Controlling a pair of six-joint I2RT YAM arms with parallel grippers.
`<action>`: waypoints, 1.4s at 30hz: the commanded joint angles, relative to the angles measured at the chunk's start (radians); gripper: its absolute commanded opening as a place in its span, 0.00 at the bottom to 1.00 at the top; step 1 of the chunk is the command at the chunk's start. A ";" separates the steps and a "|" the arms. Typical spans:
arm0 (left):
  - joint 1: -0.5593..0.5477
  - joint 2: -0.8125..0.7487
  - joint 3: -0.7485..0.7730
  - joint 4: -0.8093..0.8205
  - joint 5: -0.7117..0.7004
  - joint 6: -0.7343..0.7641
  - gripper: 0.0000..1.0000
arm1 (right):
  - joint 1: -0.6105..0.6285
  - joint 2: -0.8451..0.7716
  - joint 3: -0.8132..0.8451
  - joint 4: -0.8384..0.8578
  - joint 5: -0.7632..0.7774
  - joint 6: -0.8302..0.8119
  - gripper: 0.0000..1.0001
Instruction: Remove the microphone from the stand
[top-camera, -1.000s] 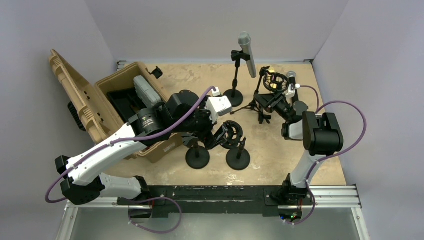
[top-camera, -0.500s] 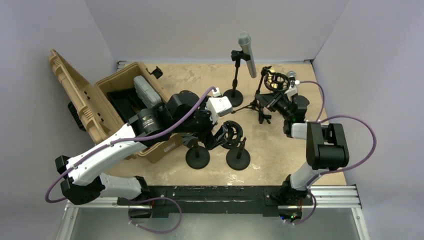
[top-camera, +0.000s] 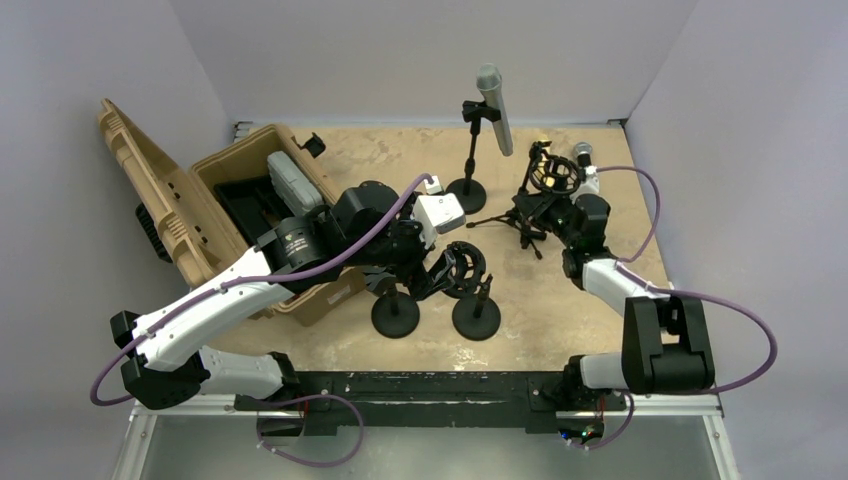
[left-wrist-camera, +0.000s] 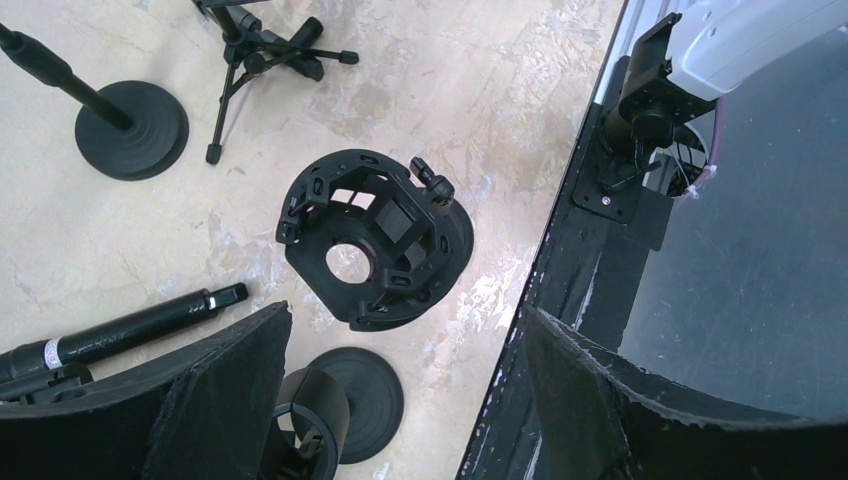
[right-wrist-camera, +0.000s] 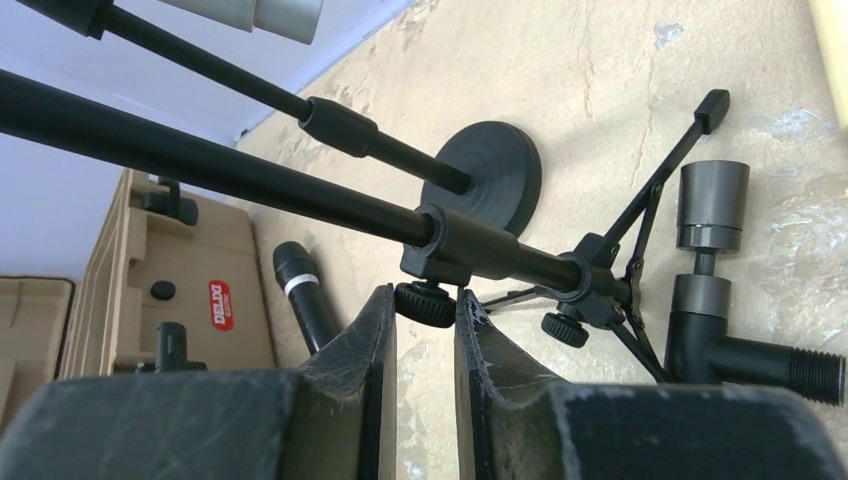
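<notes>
Surface: a mottled beige tabletop (top-camera: 560, 300) is being enclosed by plain grey walls.
Right pincer: the right gripper (right-wrist-camera: 425, 295) is being kept pinched narrow, with a small clamp knob (right-wrist-camera: 432, 306) at its tips. Whether the knob is actually gripped cannot be told.
Around it: the knob is being carried on the pole collar of the tripod stand (right-wrist-camera: 480, 245).
Task's thing: the microphone (top-camera: 583, 152) is being held in the clip of the straight stand, at the back.
Left pincer: the left gripper (left-wrist-camera: 405, 315) is being held wide and empty above a second shock mount (left-wrist-camera: 375, 240).
Risk: if the knob is pulled rather than turned, the light tripod is probably being put at risk of tipping toward the straight stand (top-camera: 467, 185) nearby. A loosened collar could drop the pole, empty shock mount aboard.
Count: four stands, two shock mounts and one open case (top-camera: 215, 170) are being counted. There are three microphones, including a silver-headed one (top-camera: 495, 95) and a black one (right-wrist-camera: 305, 290) lying by the case.
</notes>
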 joint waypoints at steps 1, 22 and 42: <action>-0.007 -0.021 0.016 0.010 0.002 0.024 0.84 | 0.032 -0.006 0.013 -0.222 0.092 -0.044 0.00; -0.007 -0.019 0.014 0.012 0.004 0.024 0.84 | -0.159 0.086 -0.169 0.639 -0.601 0.244 0.64; -0.008 -0.022 0.013 0.011 0.002 0.024 0.84 | -0.192 0.399 -0.055 0.998 -0.559 0.555 0.56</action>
